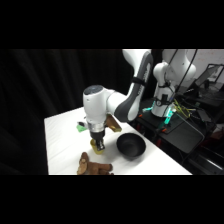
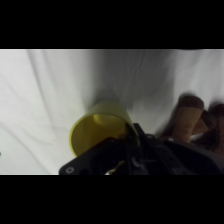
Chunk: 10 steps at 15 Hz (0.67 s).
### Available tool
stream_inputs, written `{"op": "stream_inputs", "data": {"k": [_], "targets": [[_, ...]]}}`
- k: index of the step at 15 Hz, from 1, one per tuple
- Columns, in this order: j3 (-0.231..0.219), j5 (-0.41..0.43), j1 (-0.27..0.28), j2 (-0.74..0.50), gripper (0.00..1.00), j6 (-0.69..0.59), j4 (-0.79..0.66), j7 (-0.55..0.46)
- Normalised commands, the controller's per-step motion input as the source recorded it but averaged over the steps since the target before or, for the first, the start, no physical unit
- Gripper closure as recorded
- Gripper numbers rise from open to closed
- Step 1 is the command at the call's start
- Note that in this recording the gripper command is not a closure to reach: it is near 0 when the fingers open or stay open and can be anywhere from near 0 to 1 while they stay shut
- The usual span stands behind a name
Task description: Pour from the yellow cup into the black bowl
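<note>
Jaws were closed on one yellow cup (image 2: 95, 132) by the gripper (image 1: 98, 145), beside one black bowl (image 1: 131, 145).

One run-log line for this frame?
phase: at cup | claw: low over yellow cup, grip unclear | bowl: beside, upright | pour: not begun

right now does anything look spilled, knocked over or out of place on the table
Nothing looks spilled. The yellow cup sits under the gripper, its opening visible in the wrist view, apart from the black bowl, which stands upright. The one oddity is a brown plush toy lying close beside the cup.
</note>
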Motion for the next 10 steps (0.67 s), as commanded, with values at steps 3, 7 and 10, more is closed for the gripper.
{"op": "stream_inputs", "data": {"k": [3, 7, 10], "targets": [[-0.190, -0.260, 0.236, -0.48, 0.18, -0.23, -0.23, 0.33], [-0.070, -0.245, 0.116, -0.49, 0.18, -0.27, -0.22, 0.24], [0.099, -0.090, -0.054, -0.44, 0.18, -0.17, -0.27, 0.05]]}}
